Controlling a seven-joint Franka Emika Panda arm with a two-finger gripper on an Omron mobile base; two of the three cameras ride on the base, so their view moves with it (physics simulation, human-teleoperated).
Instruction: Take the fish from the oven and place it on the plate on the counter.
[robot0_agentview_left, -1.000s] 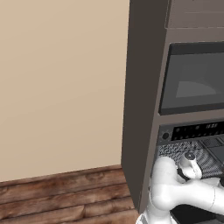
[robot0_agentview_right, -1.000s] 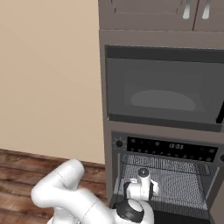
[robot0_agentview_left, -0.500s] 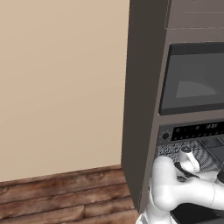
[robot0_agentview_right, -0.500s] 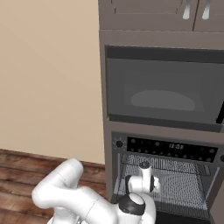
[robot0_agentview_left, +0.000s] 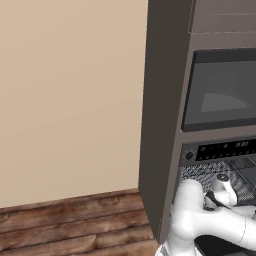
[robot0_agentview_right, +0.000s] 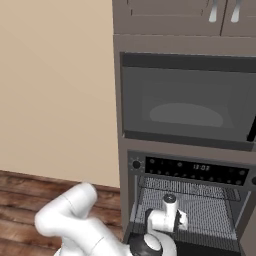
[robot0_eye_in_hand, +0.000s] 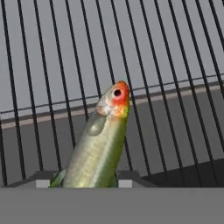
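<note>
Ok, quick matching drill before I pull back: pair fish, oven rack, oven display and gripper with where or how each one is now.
Things:
1. fish
2. rack
3. oven display
4. gripper

States:
A. lit digits on the black control strip
B. between the fingertips, red-orange head pointing away
C. dark wires behind the fish
D. closed around the fish body

Pairs: 1-B, 2-C, 3-A, 4-D

The rack (robot0_eye_in_hand: 166, 65) — a wire grid of thin dark bars — spans the open oven (robot0_agentview_right: 187, 200) cavity below the black control strip (robot0_agentview_right: 195, 171). In the base views it reads as a fine grey mesh running wall to wall. In the hand view the fish (robot0_eye_in_hand: 98, 146) appears against the bars, head with red tip uppermost — whether it touches the rack cannot be determined.
</note>
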